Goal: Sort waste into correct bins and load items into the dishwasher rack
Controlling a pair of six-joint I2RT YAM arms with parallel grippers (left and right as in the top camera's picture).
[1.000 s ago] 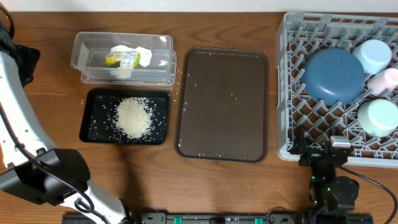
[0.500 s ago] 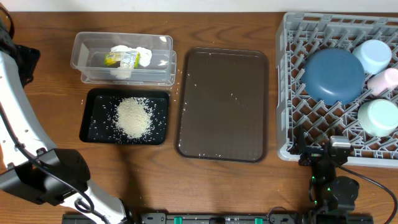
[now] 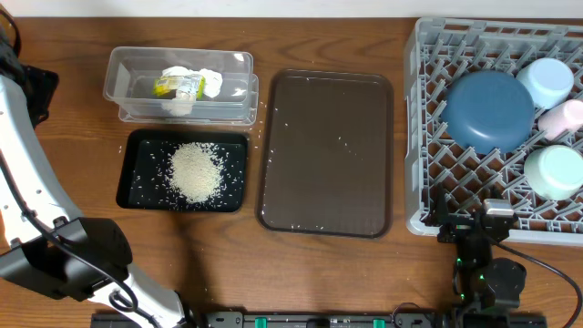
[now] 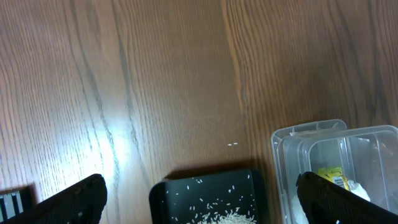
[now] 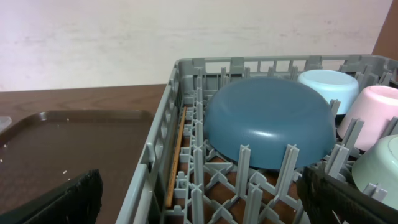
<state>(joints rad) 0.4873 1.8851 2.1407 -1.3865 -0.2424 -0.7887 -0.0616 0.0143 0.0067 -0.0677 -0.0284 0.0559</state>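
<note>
Wooden tabletop (image 3: 346, 273) is occupied from side to side. At its right end the dishwasher rack (image 3: 415, 137) is loaded with the dark blue bowl (image 3: 487, 109), the light blue bowl (image 3: 549, 80), the pink cup (image 3: 565, 117) and the mint-green bowl (image 3: 554, 171), all set among the pegs. The rice heap (image 3: 195, 171) is contained in the black tray (image 3: 137, 193). The tissue (image 3: 208, 82) and the wrapper (image 3: 178, 87) are contained in the clear tub (image 3: 123, 77), just beside that tray on its far side. Between bins and rack the brown serving tray (image 3: 328, 182) is placed, with stray grains on it. The left gripper (image 4: 200, 186) is spread fully, nothing held, above tub and tray; the right gripper (image 5: 200, 186) is likewise spread wide and empty at the rack's near edge
</note>
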